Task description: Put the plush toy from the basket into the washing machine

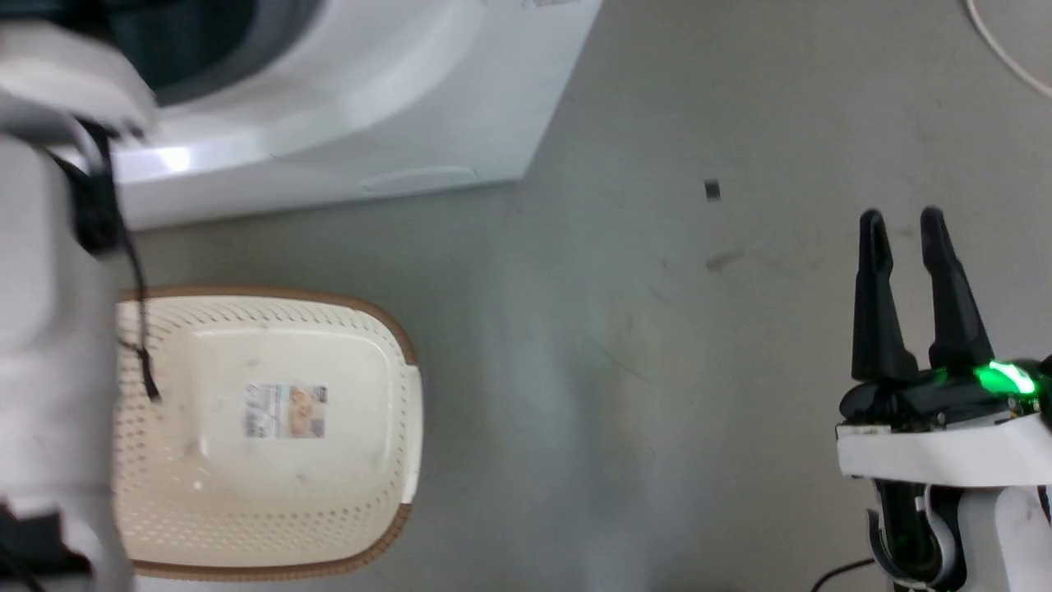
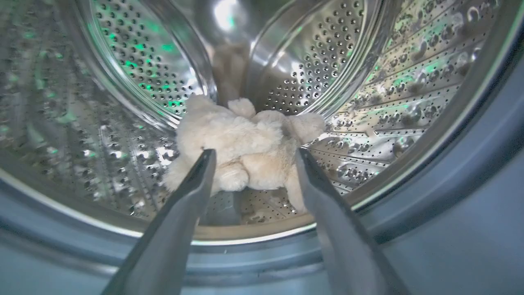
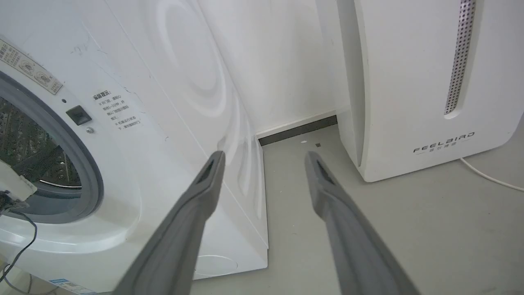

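Observation:
The cream-beige plush toy (image 2: 245, 143) lies on the floor of the shiny perforated drum (image 2: 135, 61) of the washing machine (image 1: 353, 107). My left gripper (image 2: 254, 153) is open at the grey-gasketed porthole, fingertips just short of the toy and holding nothing. In the head view my pale left forearm (image 1: 49, 329) reaches up toward the porthole. The basket (image 1: 271, 427) sits on the floor below the washer with its label showing on the bare bottom. My right gripper (image 1: 904, 222) is open over the floor at the right, pointing between the washing machine (image 3: 135, 123) and a white appliance.
A white FEELBIRD appliance (image 3: 430, 82) with a vent slot stands right of the washer, a narrow gap between them. A white cable (image 1: 1003, 45) runs across the grey floor at the far right. A small dark scrap (image 1: 712, 189) lies on the floor.

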### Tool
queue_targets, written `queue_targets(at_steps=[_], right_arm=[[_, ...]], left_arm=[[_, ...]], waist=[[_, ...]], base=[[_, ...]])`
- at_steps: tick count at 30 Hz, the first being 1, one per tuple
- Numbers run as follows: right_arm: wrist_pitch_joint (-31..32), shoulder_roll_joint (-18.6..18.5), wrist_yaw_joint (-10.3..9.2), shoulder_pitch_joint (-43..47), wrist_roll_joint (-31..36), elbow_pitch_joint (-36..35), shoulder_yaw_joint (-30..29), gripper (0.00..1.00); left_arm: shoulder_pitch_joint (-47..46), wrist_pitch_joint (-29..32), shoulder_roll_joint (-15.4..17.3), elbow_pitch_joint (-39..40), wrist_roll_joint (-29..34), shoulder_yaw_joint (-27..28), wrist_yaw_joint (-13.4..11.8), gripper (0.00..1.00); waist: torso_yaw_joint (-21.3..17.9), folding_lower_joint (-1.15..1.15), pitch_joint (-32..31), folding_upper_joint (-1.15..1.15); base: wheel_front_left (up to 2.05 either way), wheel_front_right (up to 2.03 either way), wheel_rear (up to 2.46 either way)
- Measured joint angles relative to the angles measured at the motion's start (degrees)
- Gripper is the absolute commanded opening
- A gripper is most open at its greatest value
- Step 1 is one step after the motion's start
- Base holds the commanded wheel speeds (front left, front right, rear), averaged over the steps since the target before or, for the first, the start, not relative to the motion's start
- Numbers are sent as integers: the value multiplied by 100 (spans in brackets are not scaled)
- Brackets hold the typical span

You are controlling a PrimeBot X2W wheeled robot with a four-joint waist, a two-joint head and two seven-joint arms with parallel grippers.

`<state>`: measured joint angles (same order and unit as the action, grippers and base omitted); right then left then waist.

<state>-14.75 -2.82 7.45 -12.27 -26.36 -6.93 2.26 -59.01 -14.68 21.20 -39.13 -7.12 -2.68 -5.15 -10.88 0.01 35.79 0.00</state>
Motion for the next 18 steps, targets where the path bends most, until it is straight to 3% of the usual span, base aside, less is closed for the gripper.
queue_targets(at_steps=[8,18], right_arm=[[0,0,-1,422,532,130,-202,100],[1,0,0,1008,1046,280,-325,100]], left_arm=[[1872,-2,-614,1339,162,134,-226,100],[3934,-2,-1068,2650,465,-53,-281,100]], waist=[[405,-1,-899,0],[873,-1,-2088,0]], base=[[0,0,0],[0,0,0]])
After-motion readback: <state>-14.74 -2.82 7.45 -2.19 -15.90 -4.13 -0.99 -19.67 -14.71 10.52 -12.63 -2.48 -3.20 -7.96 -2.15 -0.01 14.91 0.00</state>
